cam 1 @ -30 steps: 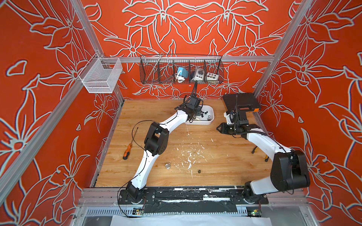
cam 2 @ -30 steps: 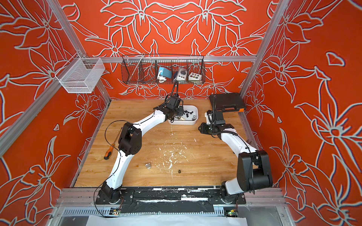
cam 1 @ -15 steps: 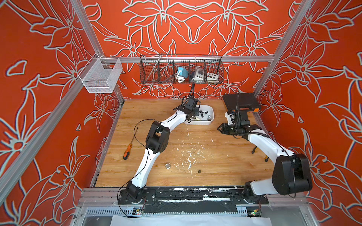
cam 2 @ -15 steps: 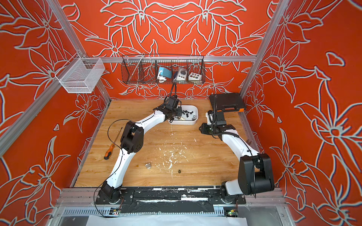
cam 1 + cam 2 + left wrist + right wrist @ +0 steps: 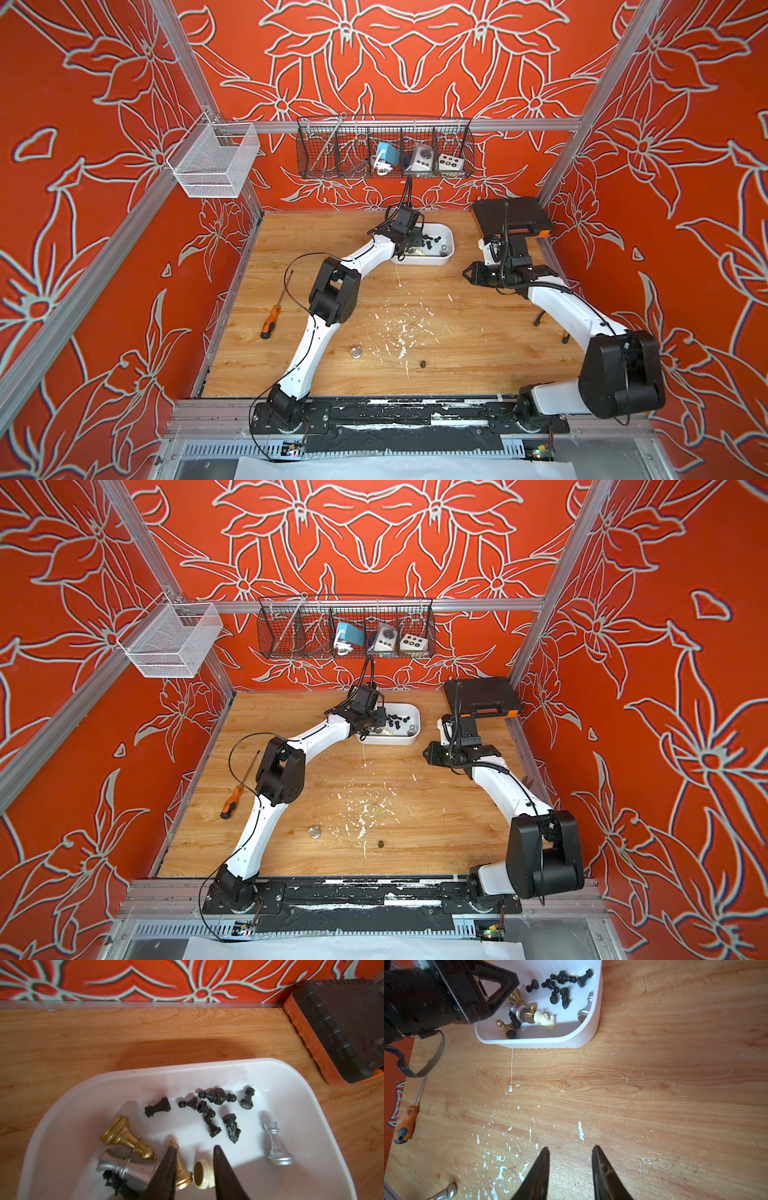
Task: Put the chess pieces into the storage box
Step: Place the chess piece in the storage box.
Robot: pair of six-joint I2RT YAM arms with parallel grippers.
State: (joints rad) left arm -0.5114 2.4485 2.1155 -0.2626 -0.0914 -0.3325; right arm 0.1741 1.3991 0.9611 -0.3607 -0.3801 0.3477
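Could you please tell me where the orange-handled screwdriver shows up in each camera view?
A top view: orange-handled screwdriver lies on the table's left side, handle toward the robot.
A top view: same spot.
Left wrist: not in it.
Right wrist: at the picture's edge, on the wood.
Shared landmark: the storage box, in all four views.

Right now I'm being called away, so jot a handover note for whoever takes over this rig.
Left gripper: open, empty, above the storage box.
Right gripper: open, empty, over the table.
Done: most chess pieces lie in the box, black, gold, silver and one cream.
To do: a silver piece and a small black piece on the table near the front edge.
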